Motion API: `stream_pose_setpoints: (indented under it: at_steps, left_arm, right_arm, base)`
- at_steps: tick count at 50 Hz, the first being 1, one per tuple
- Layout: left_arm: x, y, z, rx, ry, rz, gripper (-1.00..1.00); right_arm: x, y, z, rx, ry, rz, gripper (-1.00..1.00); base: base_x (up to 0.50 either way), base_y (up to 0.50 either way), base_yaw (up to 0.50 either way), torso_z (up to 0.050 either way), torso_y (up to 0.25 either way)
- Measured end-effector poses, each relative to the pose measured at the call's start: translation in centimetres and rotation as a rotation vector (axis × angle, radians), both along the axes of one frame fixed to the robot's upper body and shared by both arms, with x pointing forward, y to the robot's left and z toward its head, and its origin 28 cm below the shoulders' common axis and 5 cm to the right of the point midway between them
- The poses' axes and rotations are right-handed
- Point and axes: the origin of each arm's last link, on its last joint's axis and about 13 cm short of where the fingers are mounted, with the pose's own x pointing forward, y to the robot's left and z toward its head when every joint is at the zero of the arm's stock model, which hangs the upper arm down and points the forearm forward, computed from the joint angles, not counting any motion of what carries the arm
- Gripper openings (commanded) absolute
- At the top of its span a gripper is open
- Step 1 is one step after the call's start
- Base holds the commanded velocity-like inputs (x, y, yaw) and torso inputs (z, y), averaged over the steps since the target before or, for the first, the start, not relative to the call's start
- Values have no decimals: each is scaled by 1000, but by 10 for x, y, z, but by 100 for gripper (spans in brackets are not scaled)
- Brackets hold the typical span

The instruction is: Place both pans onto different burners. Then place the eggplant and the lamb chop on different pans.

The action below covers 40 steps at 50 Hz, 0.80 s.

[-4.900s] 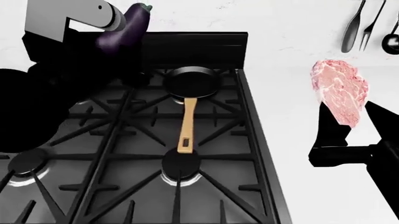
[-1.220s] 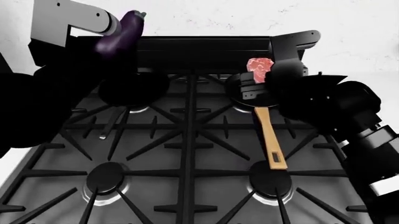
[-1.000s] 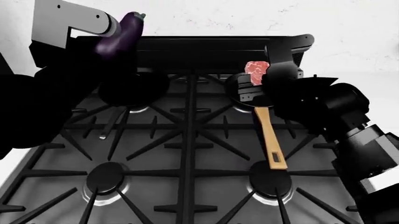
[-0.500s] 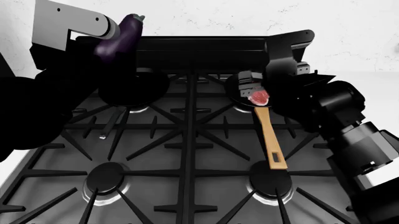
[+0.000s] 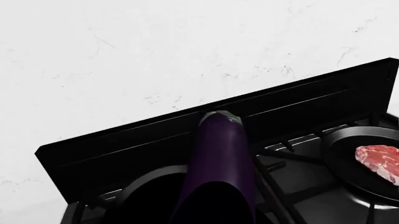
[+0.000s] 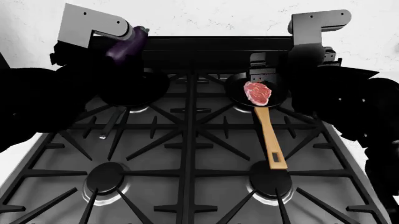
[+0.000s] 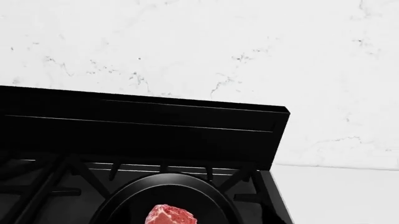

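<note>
Now | lamb chop (image 6: pixel 257 92) in wooden-handled pan (image 6: pixel 256 91) | eggplant (image 6: pixel 126 44) above flat pan (image 6: pixel 132 87)

This is a kitchen. A big black gas stove (image 6: pixel 187 140) fills the middle, with iron grates (image 6: pixel 187 116) over round burners (image 6: pixel 106 176). Behind the stove is a white stone wall (image 6: pixel 206 16) with thin grey marks. A white bench (image 7: pixel 337 191) sits just beside the stove. On the stove are two pans (image 6: pixel 128 88), and one holds a piece of raw meat (image 6: pixel 257 92).
</note>
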Motion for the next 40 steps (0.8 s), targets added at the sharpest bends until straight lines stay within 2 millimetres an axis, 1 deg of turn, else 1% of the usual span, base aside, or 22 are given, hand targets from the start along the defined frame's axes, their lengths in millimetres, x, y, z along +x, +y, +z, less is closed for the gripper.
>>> stream_pose_setpoints:
  at_steps: [7, 17, 27, 40]
  left_arm:
    - [25, 0, -5, 2, 77, 13, -100]
    - [53, 5, -16, -17, 161, 53, -100]
    - [75, 12, -29, -66, 209, 82, -100]
    - [98, 18, -46, -109, 263, 96, -100]
  right_arm:
    - [-10, -5, 3, 18, -24, -6, 100]
    - [-17, -9, 3, 30, -36, -13, 100]
    - [-18, -11, 3, 34, -38, -24, 100]
    - [-15, -13, 1, 38, -27, -42, 100]
  base:
    - [0, 0, 0, 0, 0]
    - [0, 0, 0, 0, 1]
    - [0, 0, 0, 0, 0]
    - [0, 0, 0, 0, 0]
